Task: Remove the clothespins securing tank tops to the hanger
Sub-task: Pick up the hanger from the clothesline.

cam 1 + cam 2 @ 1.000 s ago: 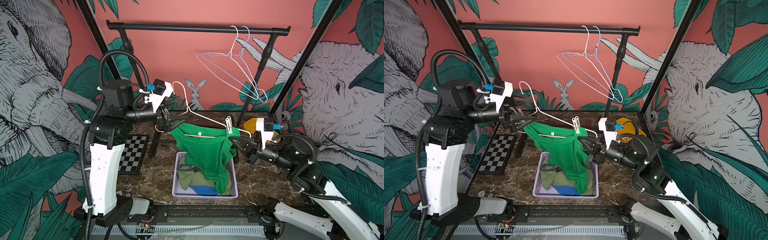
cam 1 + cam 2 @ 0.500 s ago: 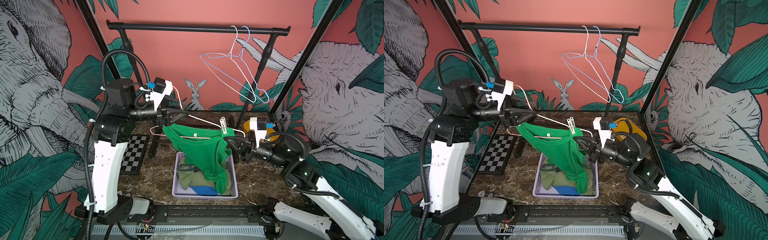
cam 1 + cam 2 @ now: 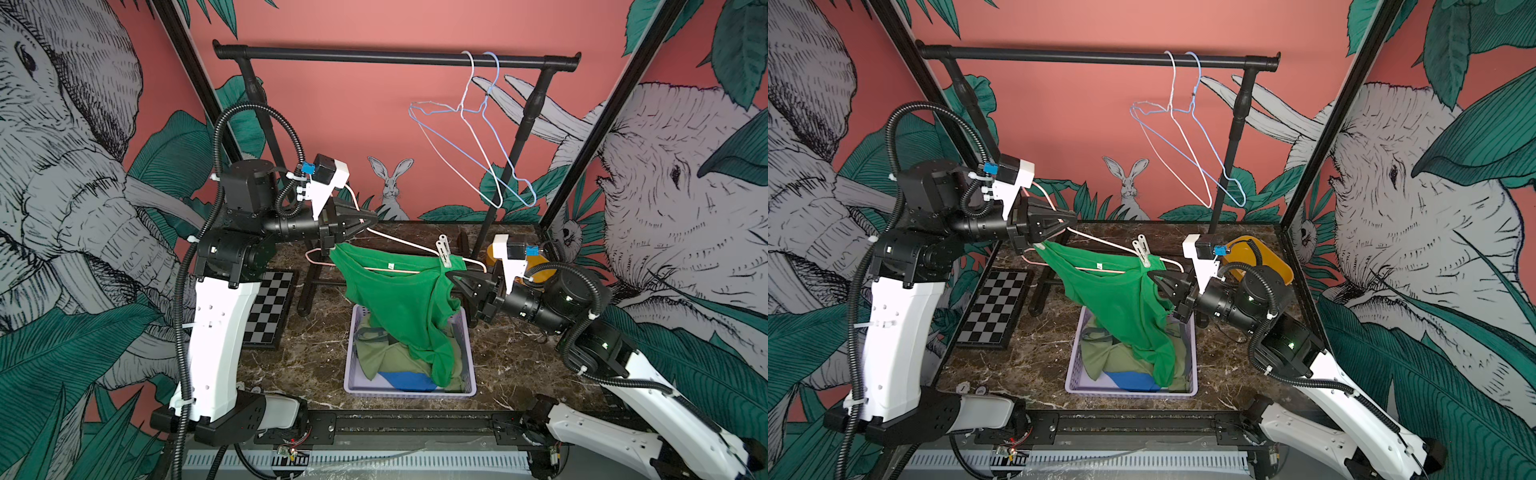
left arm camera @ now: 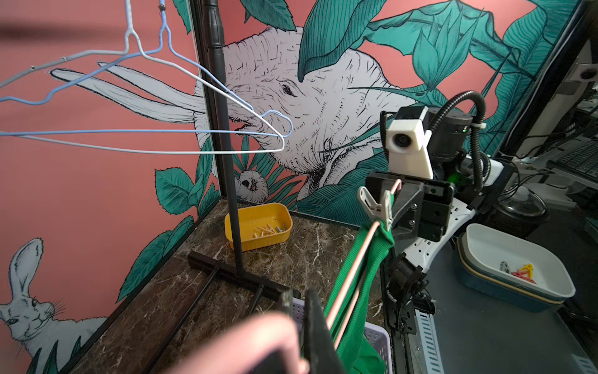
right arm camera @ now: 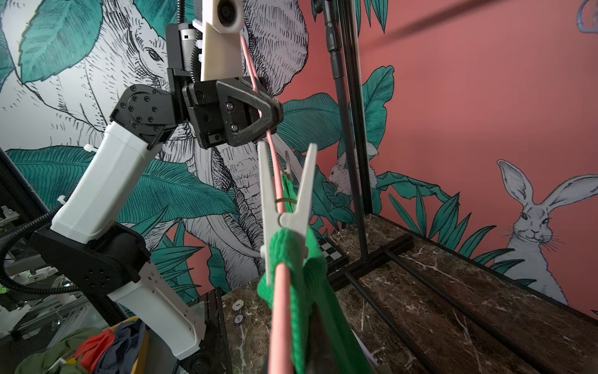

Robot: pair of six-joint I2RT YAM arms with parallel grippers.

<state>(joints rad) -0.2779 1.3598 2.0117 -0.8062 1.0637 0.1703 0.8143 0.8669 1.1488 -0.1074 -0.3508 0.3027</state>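
Observation:
A bright green tank top (image 3: pixel 399 299) (image 3: pixel 1121 299) hangs from a pink wire hanger (image 3: pixel 399 242) (image 4: pixel 352 278) held over the basket. A white clothespin (image 3: pixel 444 251) (image 3: pixel 1142 251) (image 5: pixel 284 200) pins its right strap to the wire. A smaller white clothespin (image 5: pixel 287 163) shows farther along in the right wrist view. My left gripper (image 3: pixel 365 220) (image 3: pixel 1069 220) (image 5: pixel 270 119) is shut on the hanger's wire below the hook. My right gripper (image 3: pixel 455 276) (image 3: pixel 1156 277) is shut on the hanger's right end, just under the clothespin. An olive top (image 3: pixel 386 361) and a blue top (image 3: pixel 405 380) lie in the basket.
The lilac basket (image 3: pixel 409 392) stands on the marble table at centre front. A yellow tray (image 4: pixel 259 226) with loose clothespins sits back right by the black rack post (image 3: pixel 498 199). Two bare wire hangers (image 3: pixel 478 137) hang on the rail. A checkerboard (image 3: pixel 270 307) lies left.
My left gripper, open around the hanger a second ago, has shut on its wire. The hanger with the green top shifted left, and the right arm followed it.

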